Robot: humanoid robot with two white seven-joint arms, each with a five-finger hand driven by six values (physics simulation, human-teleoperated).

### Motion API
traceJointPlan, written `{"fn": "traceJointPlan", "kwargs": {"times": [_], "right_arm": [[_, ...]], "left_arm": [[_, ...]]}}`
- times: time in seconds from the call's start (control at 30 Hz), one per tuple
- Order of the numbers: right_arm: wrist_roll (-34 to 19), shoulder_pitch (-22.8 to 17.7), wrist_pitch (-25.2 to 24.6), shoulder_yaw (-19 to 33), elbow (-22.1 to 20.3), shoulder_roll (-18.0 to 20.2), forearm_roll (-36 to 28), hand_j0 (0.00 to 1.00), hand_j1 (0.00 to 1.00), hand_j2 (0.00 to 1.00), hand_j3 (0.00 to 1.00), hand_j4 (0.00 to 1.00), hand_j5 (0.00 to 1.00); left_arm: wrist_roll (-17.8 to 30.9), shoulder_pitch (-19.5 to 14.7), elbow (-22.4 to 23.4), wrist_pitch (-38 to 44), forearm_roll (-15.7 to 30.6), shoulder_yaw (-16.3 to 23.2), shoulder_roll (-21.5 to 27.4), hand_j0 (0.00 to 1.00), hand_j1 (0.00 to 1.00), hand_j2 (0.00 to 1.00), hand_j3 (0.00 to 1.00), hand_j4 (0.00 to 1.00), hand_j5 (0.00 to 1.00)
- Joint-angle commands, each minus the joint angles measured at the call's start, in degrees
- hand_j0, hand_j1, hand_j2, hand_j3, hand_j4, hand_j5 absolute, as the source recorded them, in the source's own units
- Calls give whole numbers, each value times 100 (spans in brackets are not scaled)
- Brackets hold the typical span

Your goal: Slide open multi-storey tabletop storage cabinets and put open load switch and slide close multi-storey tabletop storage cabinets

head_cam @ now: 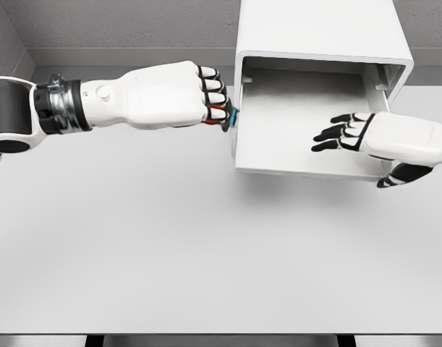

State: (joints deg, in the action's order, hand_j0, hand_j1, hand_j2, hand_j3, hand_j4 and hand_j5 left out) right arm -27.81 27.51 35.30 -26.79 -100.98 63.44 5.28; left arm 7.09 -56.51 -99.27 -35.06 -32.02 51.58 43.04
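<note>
Head view, mid-task. The storage cabinet [322,32] stands on the tabletop [206,253] with its drawer [300,144] already slid out toward me, so I judge the opening step done.

My left hand [206,97] is curled shut just beside the drawer's left wall, knuckles facing it. Between its fingertips a small object shows red and blue: I take this to be the load switch [228,117], though it is mostly hidden by my fingers and I cannot make out its shape. It hangs at the drawer's rim, at the far tip of this hand, not yet over the drawer floor.

My right hand [351,134] lies over the right part of the drawer, fingers spread and pointing toward the left hand, holding nothing; its thumb hangs below the drawer's front edge. Whether the palm touches the drawer wall I cannot tell.

The drawer floor between my two hands shows bare, so placement is not yet done.

Remaining, as I judge it: carry the switch past the left wall and over the drawer floor, release it there, withdraw the left hand, then push the drawer back into the cabinet.
</note>
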Motion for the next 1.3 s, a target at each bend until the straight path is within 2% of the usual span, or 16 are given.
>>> {"fn": "traceJointPlan", "kwargs": {"times": [0.0, 0.27, 0.57, 0.6, 0.63, 0.73, 0.8, 0.93, 1.03, 1.13, 1.27], "right_arm": [[4, 0, -30, 34, -1, 63, -141, 99, 99, 99, 99, 99, 99], [-5, 0, -30, 69, -10, 213, -290, 100, 100, 100, 100, 100, 100], [4, 0, -30, 174, -18, 960, -703, 98, 98, 98, 98, 98, 98], [-5, 0, -30, 262, -18, 1021, -756, 94, 94, 94, 94, 94, 94], [-5, 0, -30, 333, -18, 1048, -782, 81, 81, 81, 81, 81, 81], [-5, 0, -30, 526, 8, 1039, -870, 67, 67, 67, 67, 67, 67], [-14, -9, -30, 544, 131, 1048, -1002, 67, 67, 67, 67, 67, 67], [-14, -9, -30, 746, 843, 1039, -1099, 72, 72, 72, 72, 72, 72], [-49, -26, -30, 816, 1203, 1013, -1099, 72, 72, 72, 72, 72, 72], [-75, -184, -30, 816, 1344, 1004, -994, 72, 72, 72, 72, 72, 72], [-84, -510, -30, 816, 1283, 1004, -572, 72, 72, 72, 72, 72, 72]], "left_arm": [[-6, 0, -31, 6, 29, -7, 2, 49, 49, 49, 49, 49, 49], [3, -9, -40, 6, 3, 1, -182, 49, 49, 49, 49, 49, 49], [21, -62, 30, 6, -23, 1, -314, 49, 49, 49, 49, 49, 49], [21, -62, 30, 6, -24, 10, -332, 50, 50, 50, 50, 50, 50], [21, -62, 30, 6, -32, 10, -358, 50, 50, 50, 50, 50, 50], [29, -123, 48, 6, -41, 19, -490, 49, 49, 49, 49, 49, 49], [29, -132, 109, 6, -50, 28, -569, 50, 50, 50, 50, 50, 50], [109, -202, 250, 6, -59, 37, -727, 50, 50, 50, 50, 50, 50], [187, -264, 426, 6, -59, 37, -947, 50, 50, 50, 50, 50, 50], [196, -334, 531, 6, -67, 37, -1088, 50, 50, 50, 50, 50, 50], [319, -387, 760, 6, -67, 45, -1307, 50, 50, 50, 50, 50, 50]]}}
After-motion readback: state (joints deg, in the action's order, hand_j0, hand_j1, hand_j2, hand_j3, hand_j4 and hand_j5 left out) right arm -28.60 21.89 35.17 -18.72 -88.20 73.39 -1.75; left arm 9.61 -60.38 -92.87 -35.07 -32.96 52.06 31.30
